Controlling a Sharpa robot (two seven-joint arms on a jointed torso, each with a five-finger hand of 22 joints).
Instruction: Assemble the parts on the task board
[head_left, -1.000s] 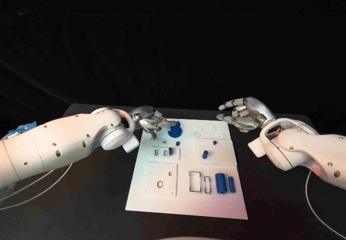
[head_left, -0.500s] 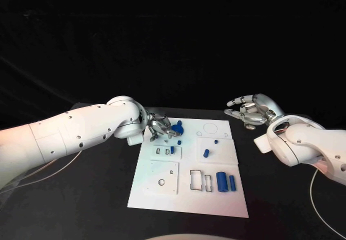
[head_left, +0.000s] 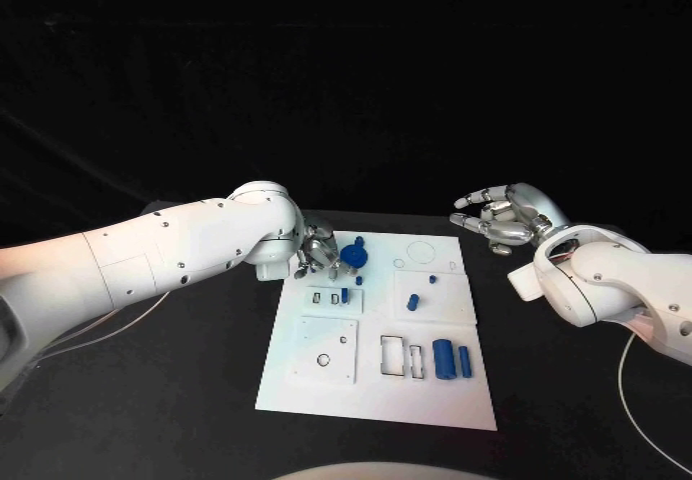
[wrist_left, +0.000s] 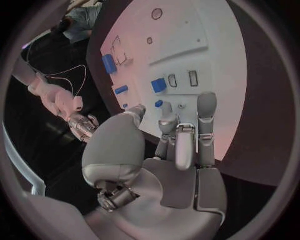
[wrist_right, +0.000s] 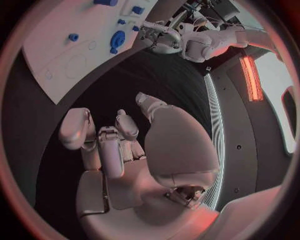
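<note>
The flat white rectangular task board (head_left: 378, 385) is lying in the middle of the black counter (head_left: 188, 400), its long side running from near to far. The left robot hand (head_left: 320, 251) is hovering over the board's far-left corner, its silver fingers (wrist_left: 207, 107) curled downward beside a round blue knob-shaped part (head_left: 351, 258) that is standing there. Whether the fingers are touching or gripping that part cannot be told from the head view; the left wrist view is showing the fingers spread slightly apart above the board with nothing plainly between them.

The right robot hand (head_left: 500, 222) is hanging above the counter just past the board's far-right corner, well apart from the parts, its fingers loosely curled and apart, holding nothing.

On the board, a small blue peg (head_left: 413, 301) is sitting near the middle, toward the right. A larger blue cylinder and a slimmer blue one (head_left: 466, 362) are lying side by side near the right edge, in the near half. A tiny blue piece (head_left: 345, 296) is resting in the left column, nearer than the knob.
</note>
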